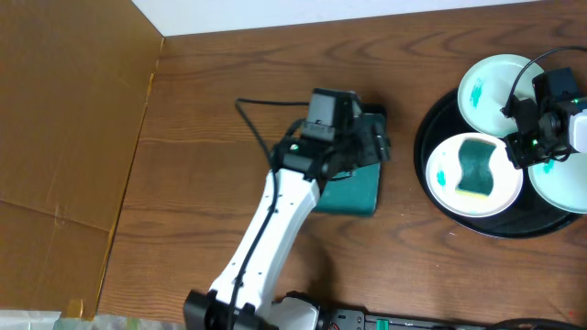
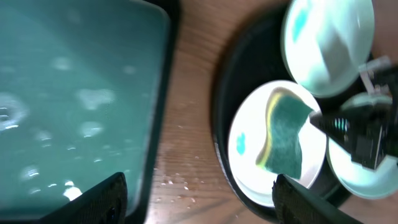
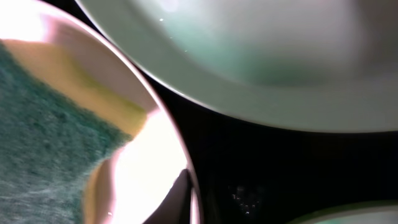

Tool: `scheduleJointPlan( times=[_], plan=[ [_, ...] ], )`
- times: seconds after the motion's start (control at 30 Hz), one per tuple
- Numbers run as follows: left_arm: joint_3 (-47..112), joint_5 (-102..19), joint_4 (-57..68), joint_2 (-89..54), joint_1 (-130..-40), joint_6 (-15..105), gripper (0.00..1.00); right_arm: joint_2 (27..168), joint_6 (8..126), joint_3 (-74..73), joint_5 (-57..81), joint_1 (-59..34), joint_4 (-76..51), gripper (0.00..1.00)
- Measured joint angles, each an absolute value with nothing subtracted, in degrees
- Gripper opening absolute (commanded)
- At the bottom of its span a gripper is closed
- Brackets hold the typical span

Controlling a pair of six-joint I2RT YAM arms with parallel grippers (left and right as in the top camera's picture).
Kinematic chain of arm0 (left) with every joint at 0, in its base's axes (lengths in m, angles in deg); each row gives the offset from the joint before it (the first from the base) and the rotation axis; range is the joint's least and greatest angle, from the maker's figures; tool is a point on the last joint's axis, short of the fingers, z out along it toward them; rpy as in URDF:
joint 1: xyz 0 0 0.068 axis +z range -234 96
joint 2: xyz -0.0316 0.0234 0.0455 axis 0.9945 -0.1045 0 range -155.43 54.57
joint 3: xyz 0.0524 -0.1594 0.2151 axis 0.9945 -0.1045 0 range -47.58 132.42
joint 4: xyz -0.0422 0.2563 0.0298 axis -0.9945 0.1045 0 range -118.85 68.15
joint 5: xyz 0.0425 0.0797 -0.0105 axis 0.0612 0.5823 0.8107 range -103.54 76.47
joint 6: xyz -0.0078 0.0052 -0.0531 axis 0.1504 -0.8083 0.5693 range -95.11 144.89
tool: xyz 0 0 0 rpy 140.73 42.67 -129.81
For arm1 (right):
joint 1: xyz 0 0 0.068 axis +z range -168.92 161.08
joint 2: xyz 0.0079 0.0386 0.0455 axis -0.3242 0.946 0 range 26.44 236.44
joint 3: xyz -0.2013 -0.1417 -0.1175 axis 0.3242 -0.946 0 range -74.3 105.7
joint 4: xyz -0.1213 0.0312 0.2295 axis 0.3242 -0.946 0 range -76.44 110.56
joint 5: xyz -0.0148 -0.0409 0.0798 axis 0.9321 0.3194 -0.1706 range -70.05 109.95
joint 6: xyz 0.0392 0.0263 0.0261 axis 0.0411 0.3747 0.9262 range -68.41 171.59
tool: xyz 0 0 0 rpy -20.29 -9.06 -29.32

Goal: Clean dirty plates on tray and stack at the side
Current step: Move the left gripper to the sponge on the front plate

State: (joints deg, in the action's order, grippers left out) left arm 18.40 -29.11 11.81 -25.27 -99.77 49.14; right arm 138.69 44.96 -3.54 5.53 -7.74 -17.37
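The black tray (image 1: 433,188) sits at the right and holds three white plates. The far plate (image 1: 495,87) has a teal smear. The middle plate (image 1: 449,197) carries a green and yellow sponge (image 1: 477,165). The third plate (image 1: 564,188) is partly under my right arm. My right gripper (image 1: 523,151) is at the middle plate's right rim. In the right wrist view one dark finger (image 3: 186,196) lies against that rim (image 3: 168,124), pinching it; the other finger is lost against the black tray. My left gripper (image 1: 371,137) is open and empty over the teal tray; its view (image 2: 202,202) shows both fingers wide apart.
The rectangular teal-green tray (image 1: 353,188) lies mid-table under my left arm, and fills the left of the left wrist view (image 2: 74,93). Water drops lie on the wood (image 2: 180,183) between the two trays. A brown cardboard wall (image 1: 64,119) stands at the left.
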Motion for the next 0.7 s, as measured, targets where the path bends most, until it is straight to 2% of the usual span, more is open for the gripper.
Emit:
scheduleJointPlan(
  times=[0.27, 0.57, 0.7],
  plan=[
    [18.4, -35.3, 4.9, -34.4, -107.6, 47.1, 0.75, 138.7, 44.9, -3.5, 4.7, -7.8, -17.4, 0.01],
    [18.4, -36.8, -5.1, -41.6, -116.3, 46.9, 0.75, 138.7, 44.9, -3.5, 4.5, -7.8, -17.4, 0.01],
    [18.4, -37.2, -9.1, -45.0, -119.1, 47.0, 0.69, 138.7, 44.9, -3.5, 4.5, -7.8, -17.4, 0.01]
  ],
)
